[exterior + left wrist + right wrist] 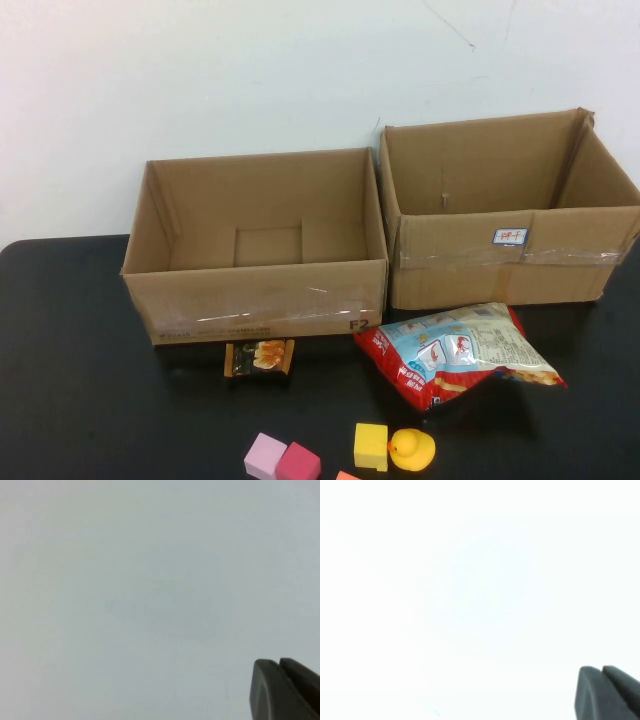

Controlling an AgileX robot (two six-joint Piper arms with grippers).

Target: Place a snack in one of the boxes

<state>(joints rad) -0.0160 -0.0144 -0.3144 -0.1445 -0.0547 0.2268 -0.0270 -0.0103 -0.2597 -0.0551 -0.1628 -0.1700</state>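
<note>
Cardboard, two open boxes against the wall: left box (255, 250) and right box (505, 210), both looking empty inside. Snack candidates on the black table (80, 380): a big red-and-blue snack bag (458, 352) lying just in front of the right box, and a small dark packet (260, 358) tight against the left box's front wall.

Neither arm shows in the high view. Left gripper (285, 690) and right gripper (607, 692) each show only a dark tip against blank wall; fingers look pressed together, holding nothing, both well away from the table.

My plan: right arm takes the bag, nearest to it. I'd open wide, pinch a crimped edge rather than the puffy middle, lift clear of the box rim, release over the right box.

In the way: yellow block (371, 446), rubber duck (411, 449), pink blocks (283, 460) at the near edge, so I'd approach from above.
</note>
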